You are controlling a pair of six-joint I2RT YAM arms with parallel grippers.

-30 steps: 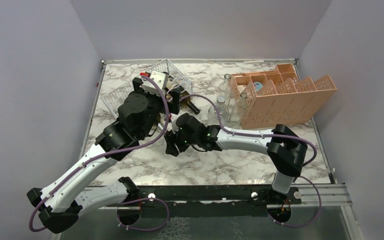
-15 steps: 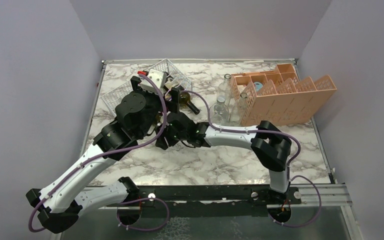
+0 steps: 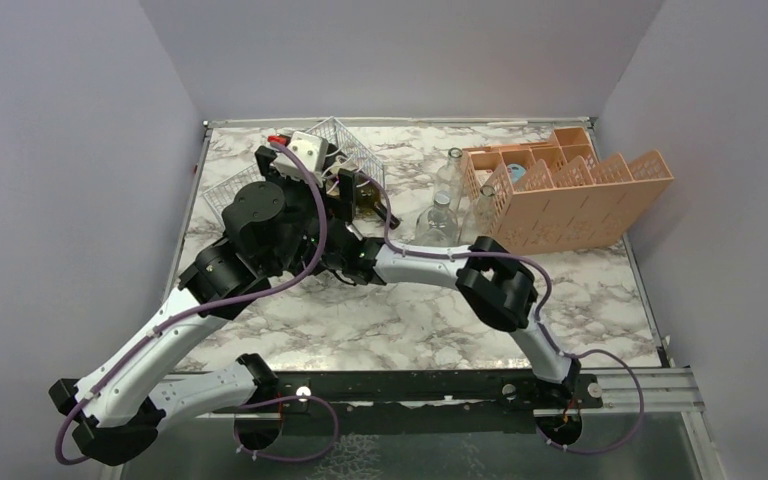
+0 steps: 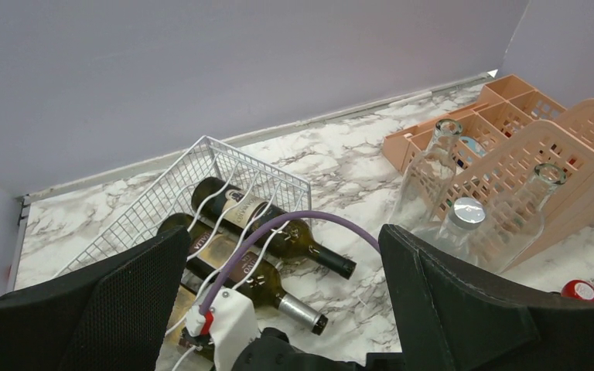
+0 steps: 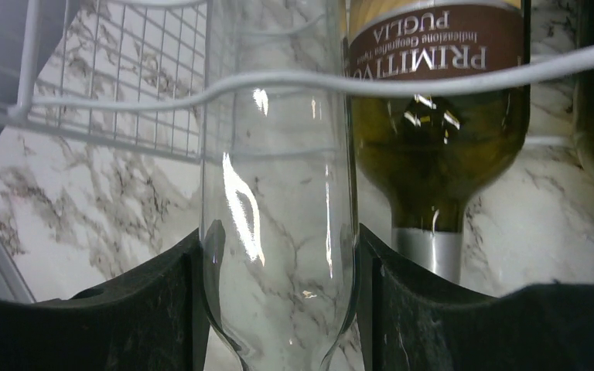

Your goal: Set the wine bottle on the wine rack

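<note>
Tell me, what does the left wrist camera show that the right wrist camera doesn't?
Only the left wrist view: the orange crate, three standing glass bottles beside it, and more of the white wire rack.

Only the right wrist view: the right gripper closed on a clear bottle, and a readable label, Primitivo Puglia.

Both: the rack, the dark bottle with the silver neck lying in it, and the marble table.
</note>
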